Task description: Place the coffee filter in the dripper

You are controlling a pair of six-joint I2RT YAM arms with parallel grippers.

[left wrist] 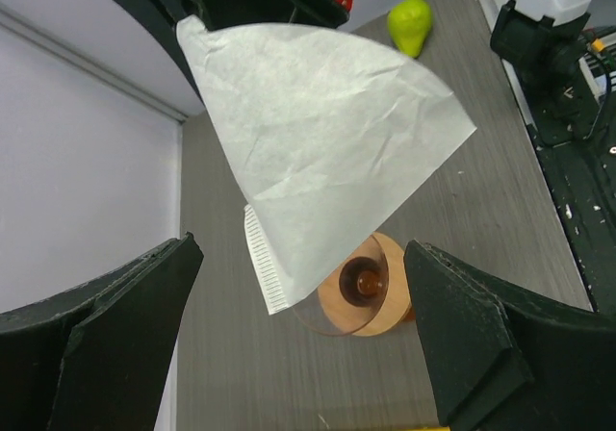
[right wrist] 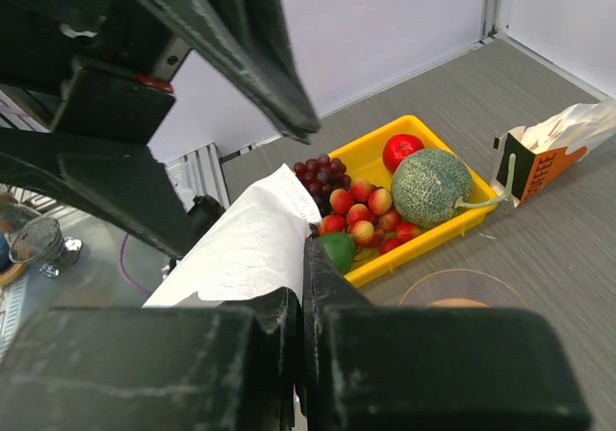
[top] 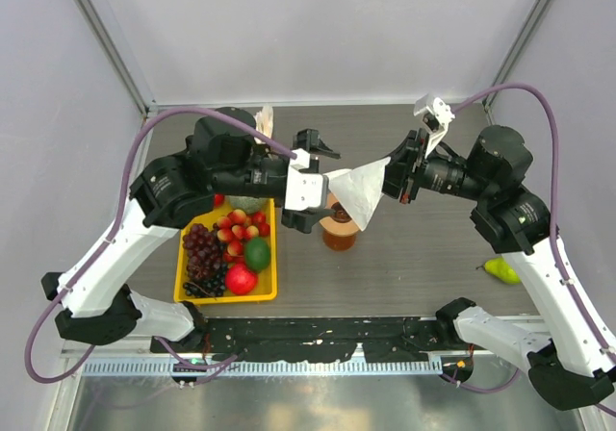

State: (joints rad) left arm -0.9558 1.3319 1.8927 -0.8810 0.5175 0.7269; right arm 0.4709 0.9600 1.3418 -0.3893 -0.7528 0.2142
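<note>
The right end effector (right wrist: 300,301) was clamped shut on one corner of the coffee filter (top: 361,192), holding the white paper cone in the air between the two arms. The filter hung flat and fan-shaped, lightly creased, with its crimped seam edge pointing down. Directly beneath it, apart from the paper, sat the dripper (left wrist: 361,285), its tan-orange collar and dark centre hole showing past the filter's lower tip in the left wrist view.

The left end effector (top: 318,187) faced the filter from the other side with its fingers (left wrist: 125,330) spread wide, gripping nothing and not touching the paper.

On the bench (top: 433,267), a yellow tray (top: 272,282) of grapes, small red fruit, a melon and a red apple lay just left of the dripper. A green pear (top: 500,270) lay well apart near the right arm, and a pack of filter papers (right wrist: 539,157) stood beyond the tray.
</note>
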